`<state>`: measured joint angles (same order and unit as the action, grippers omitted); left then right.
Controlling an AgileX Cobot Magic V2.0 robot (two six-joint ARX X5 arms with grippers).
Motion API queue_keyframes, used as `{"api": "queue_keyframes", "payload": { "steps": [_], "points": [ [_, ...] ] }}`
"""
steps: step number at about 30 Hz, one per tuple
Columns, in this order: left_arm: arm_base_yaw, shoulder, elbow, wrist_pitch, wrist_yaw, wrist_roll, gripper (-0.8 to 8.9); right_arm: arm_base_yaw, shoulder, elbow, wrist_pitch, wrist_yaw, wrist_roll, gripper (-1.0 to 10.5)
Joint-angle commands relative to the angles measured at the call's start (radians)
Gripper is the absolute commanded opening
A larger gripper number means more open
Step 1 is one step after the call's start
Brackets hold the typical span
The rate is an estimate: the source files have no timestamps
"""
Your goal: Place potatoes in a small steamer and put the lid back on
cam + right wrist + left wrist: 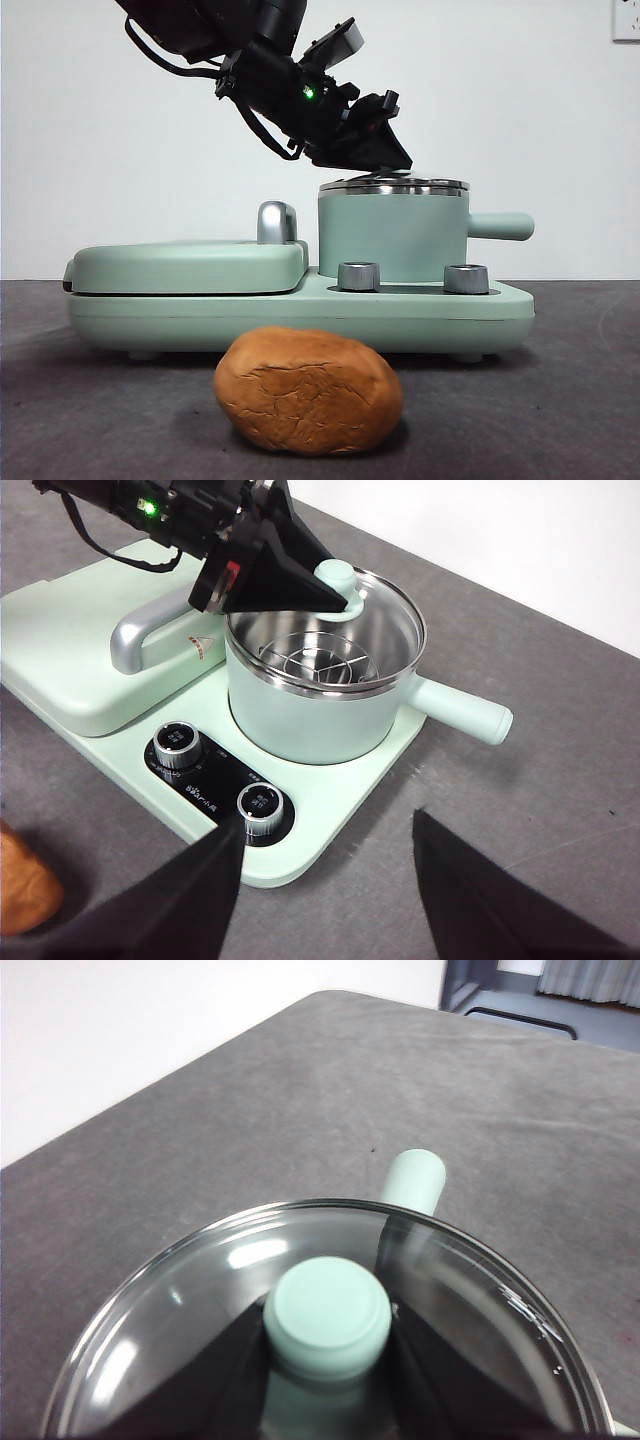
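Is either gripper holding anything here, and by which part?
The left gripper grips the lid by its knob, over the steamer. The right gripper holds nothing.

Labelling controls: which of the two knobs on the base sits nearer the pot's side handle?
The knob at the base's corner, under the side handle; the other knob sits nearer the grill plate.

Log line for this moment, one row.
left end effector shut on lid knob, lid on steamer | right end effector open, waiting | bread roll on table
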<state>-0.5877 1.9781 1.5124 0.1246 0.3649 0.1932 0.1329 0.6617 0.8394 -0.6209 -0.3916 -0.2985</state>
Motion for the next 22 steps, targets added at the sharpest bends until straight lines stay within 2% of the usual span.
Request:
{"api": "queue_keyframes", "payload": {
  "steps": [1,13,22],
  "points": [
    [-0.008,0.032,0.024,0.004,-0.005,-0.004,0.15,0.004,0.004,0.019,0.006,0.001,0.011,2.7],
    [-0.007,0.021,0.034,0.004,-0.006,-0.003,0.14,0.004,0.004,0.019,0.006,0.0,0.023,2.7],
    [0.0,-0.065,0.054,-0.008,-0.01,-0.003,0.15,0.004,0.004,0.019,0.006,0.0,0.03,2.7]
  ]
}}
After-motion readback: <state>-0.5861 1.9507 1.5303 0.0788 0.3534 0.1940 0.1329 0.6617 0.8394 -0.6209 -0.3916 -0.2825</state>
